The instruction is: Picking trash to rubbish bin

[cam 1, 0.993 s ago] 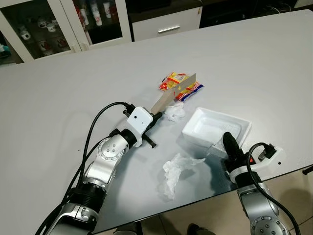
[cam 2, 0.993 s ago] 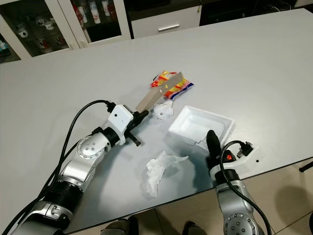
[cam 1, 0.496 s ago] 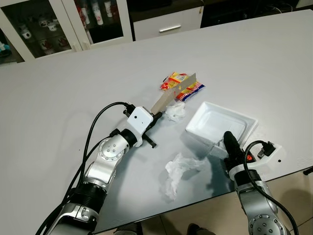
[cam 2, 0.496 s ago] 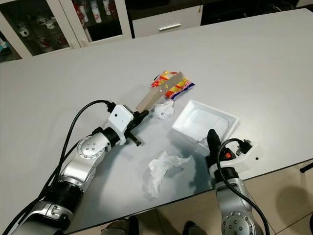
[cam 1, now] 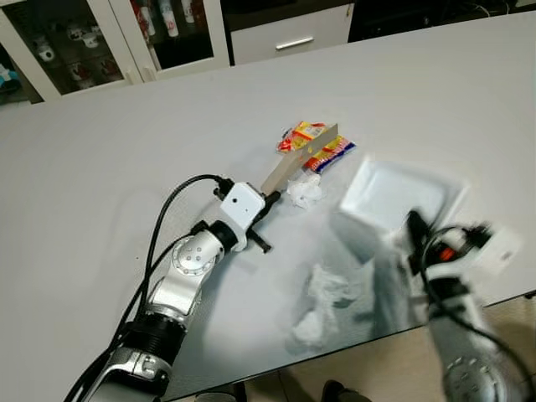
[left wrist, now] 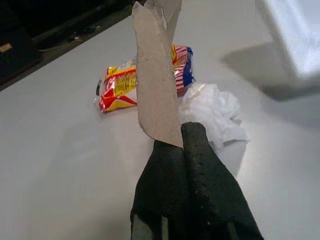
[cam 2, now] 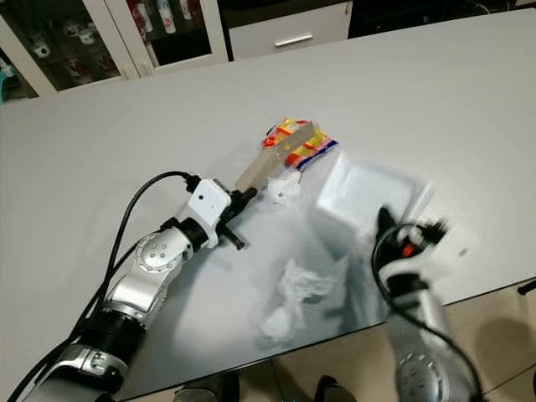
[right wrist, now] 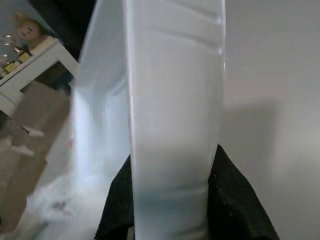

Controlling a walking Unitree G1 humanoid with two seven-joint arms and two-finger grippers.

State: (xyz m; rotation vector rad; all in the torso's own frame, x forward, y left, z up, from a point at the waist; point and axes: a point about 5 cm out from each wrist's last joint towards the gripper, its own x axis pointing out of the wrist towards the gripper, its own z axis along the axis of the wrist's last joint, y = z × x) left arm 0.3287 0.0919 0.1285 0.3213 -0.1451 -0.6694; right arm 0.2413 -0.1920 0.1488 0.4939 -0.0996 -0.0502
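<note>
My left gripper (left wrist: 182,142) has its two rough black fingers pressed together on the lower end of a long, flat strip of brown cardboard (cam 1: 295,162), which slants up and away from the fingertips over the smooth pale grey worktop (cam 1: 126,142). Just beyond the strip's far end lies a glossy red and yellow snack wrapper (left wrist: 125,82), flat on the worktop. Beside my left fingertips, under the strip, sits a small crumpled ball of white tissue (left wrist: 212,110), soft and creased.

My right gripper (right wrist: 170,187) pinches the rim of a shallow rectangular white foam tray (cam 1: 402,191), one black finger on each side of its thin wall. The tray's surface is matt with moulded ribs near one end; it is tilted with one edge raised off the worktop, and it is blurred in the head views. Near the right gripper, towards the worktop's near edge, lies a larger wad of crumpled white tissue (cam 2: 293,295), also blurred.

Past the far side of the worktop stand white glass-fronted cabinets (cam 1: 84,42) with small objects on their shelves.
</note>
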